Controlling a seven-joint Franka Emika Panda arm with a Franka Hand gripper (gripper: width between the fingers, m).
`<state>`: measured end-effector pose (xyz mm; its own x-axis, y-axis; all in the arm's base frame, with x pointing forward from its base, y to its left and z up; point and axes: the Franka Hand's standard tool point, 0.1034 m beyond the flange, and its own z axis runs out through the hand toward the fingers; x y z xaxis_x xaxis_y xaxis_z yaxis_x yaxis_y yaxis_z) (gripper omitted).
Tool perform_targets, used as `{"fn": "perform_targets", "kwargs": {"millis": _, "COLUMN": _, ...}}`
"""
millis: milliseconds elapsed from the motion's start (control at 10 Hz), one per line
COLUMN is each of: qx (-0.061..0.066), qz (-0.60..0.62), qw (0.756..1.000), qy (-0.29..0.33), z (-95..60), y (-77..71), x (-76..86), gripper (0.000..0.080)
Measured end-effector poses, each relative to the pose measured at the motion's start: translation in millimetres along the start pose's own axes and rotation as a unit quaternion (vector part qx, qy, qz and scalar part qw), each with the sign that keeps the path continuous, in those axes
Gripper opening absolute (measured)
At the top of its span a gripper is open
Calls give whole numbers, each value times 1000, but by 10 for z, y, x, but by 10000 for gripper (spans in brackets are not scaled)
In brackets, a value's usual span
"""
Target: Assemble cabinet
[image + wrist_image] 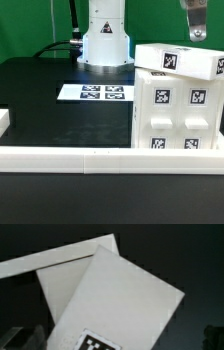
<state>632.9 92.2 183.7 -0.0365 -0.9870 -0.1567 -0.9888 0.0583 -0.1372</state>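
Cabinet [176,100]: we see it upright at the exterior view's right, top panel askew.
Gripper [198,30]: above it; it is fully open.
Marker board [99,93]: flat on table [40,100].

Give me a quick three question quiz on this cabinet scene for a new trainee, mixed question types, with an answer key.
1. True or false: the cabinet stands on the exterior view's right side of the table.
2. Multiple choice: the marker board lies (A) on top of the cabinet, (B) flat on the table in front of the robot base, (C) leaning on the white rail.
3. Fill in: the tags on the cabinet are black and ____.

Key: 1 true; 2 B; 3 white.
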Motion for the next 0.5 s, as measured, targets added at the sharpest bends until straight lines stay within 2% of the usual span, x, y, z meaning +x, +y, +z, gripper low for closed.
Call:
{"fn": "perform_targets", "kwargs": {"millis": 100, "qx": -5, "qz": -95, "qw": 995, "qy": -2, "z": -10, "y": -3, "x": -3, "gripper": 797}}
{"fn": "perform_targets", "kwargs": {"millis": 200, "qx": -4, "qz": -160, "qw": 987, "qy": -3, "z": -30, "y": -24, "x": 0, "gripper": 797}}
{"fn": "perform_targets", "kwargs": {"millis": 500, "qx": -2, "qz": -258, "qw": 966, "qy": -3, "z": -38, "y": -38, "x": 7, "gripper": 797}}
